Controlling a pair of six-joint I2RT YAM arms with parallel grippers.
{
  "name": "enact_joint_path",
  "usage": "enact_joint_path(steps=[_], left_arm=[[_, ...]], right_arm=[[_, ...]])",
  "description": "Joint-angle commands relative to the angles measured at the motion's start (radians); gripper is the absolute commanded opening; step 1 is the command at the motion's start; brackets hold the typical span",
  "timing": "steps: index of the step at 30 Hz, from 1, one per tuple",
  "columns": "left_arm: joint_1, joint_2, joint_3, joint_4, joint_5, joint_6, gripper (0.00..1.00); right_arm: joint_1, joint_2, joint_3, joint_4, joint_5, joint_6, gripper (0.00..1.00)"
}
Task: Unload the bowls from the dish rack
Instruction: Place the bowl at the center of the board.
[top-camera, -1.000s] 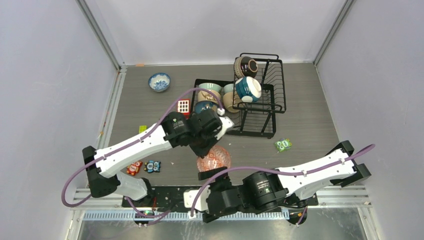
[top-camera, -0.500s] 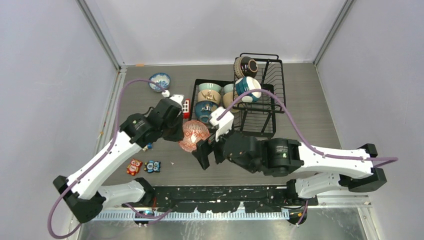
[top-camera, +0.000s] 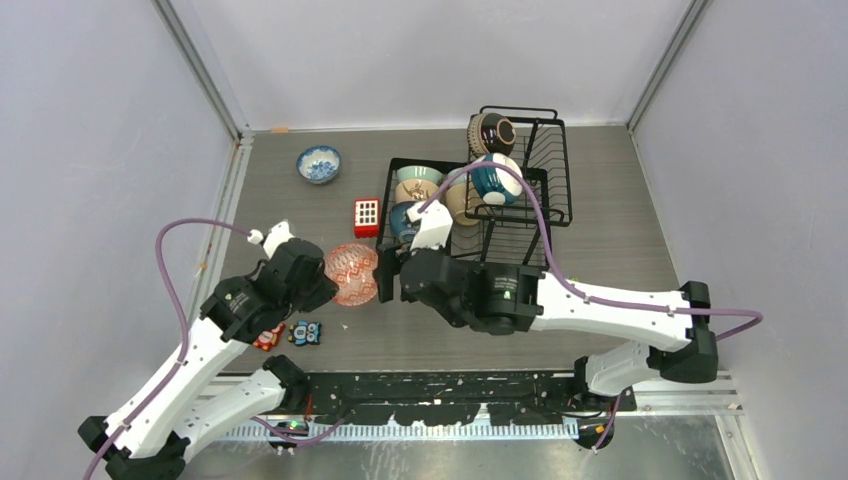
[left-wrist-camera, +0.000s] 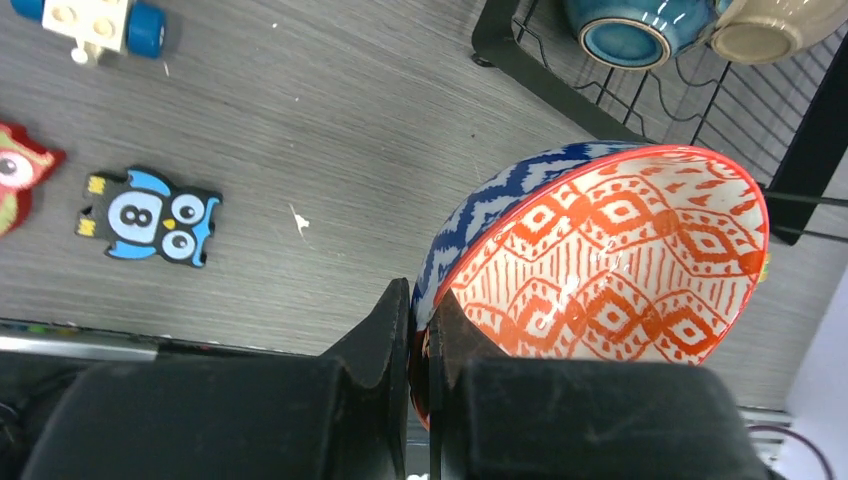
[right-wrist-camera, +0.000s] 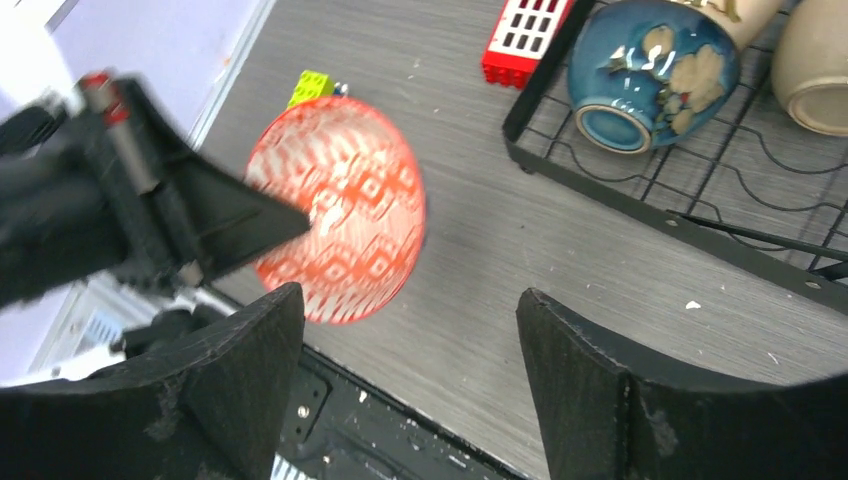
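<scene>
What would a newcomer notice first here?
The red patterned bowl, tilted on edge above the table left of centre, its rim pinched in the left pincer. The open right pincer faces it from the right. Behind them, the black dish rack holds several more bowls.

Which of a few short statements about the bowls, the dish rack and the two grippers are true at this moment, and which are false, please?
1. The left gripper pinches the rim of the red patterned bowl. True.
2. The right gripper is shut on a bowl. False: its jaws stand wide open beside the red patterned bowl and hold nothing.
3. The blue-and-white bowl sits in the dish rack. False: it stands on the table, to the left of the rack.
4. A dark blue bowl lies in the dish rack. True.
</scene>
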Motion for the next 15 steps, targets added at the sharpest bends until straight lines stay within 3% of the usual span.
enact_joint_path(steps=[1, 15], left_arm=[[0.004, -0.031, 0.014, 0.015, -0.017, -0.172, 0.00], [0.004, -0.005, 0.062, -0.038, 0.031, -0.079, 0.00]], right_arm=[[-0.074, 0.042, 0.095, -0.011, -0.006, 0.078, 0.77], [-0.139, 0.292, 0.308, -0.165, -0.176, 0.019, 0.62]])
